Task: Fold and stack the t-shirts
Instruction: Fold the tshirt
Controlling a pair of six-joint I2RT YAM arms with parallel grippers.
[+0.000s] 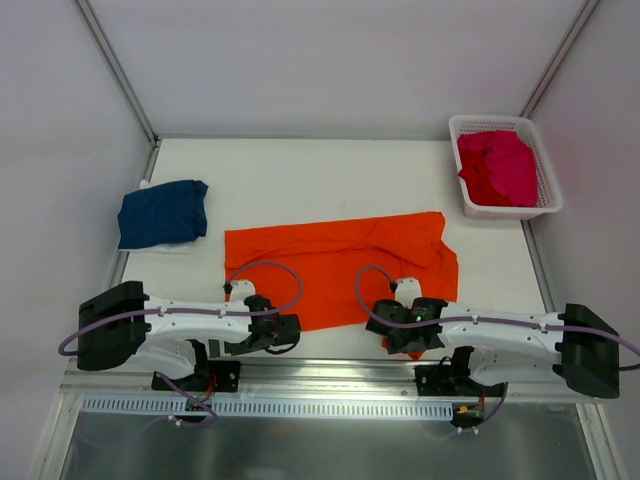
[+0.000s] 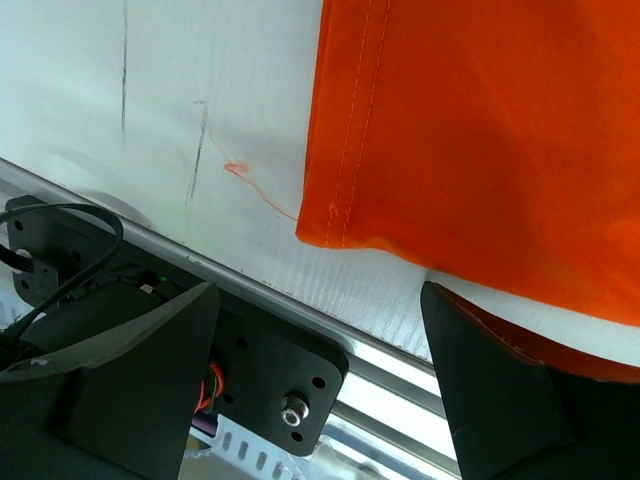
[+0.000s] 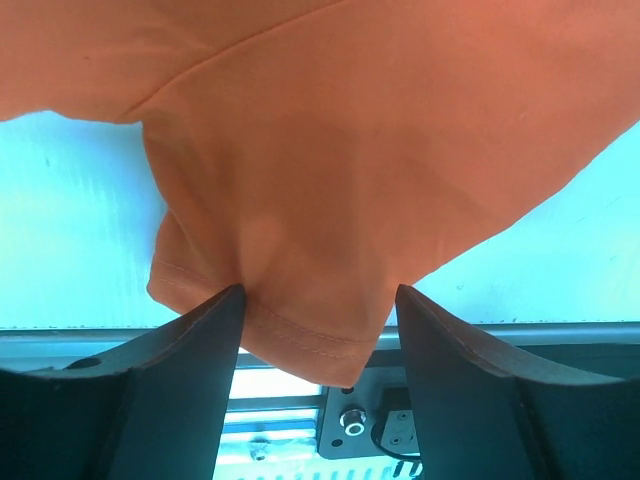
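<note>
The bright orange t-shirt (image 1: pixel 335 265) lies in the middle of the table with its far side folded over. My left gripper (image 1: pixel 287 333) is open and empty at its near left hem; in the left wrist view (image 2: pixel 320 330) the hem corner (image 2: pixel 335 215) lies just ahead of the fingers. My right gripper (image 1: pixel 398 338) is at the shirt's near right corner. Its jaws stand apart with an orange sleeve corner (image 3: pixel 320 330) between them, the cloth touching the left fingertip (image 3: pixel 225 310). A folded navy t-shirt (image 1: pixel 162 213) lies at the left. Magenta-pink shirts (image 1: pixel 497 165) are bunched in the basket.
The white lattice basket (image 1: pixel 548 195) stands at the back right corner. The table's near edge and metal rail (image 2: pixel 400 360) run right under both grippers, with the arm base plates just below. White walls close in the table.
</note>
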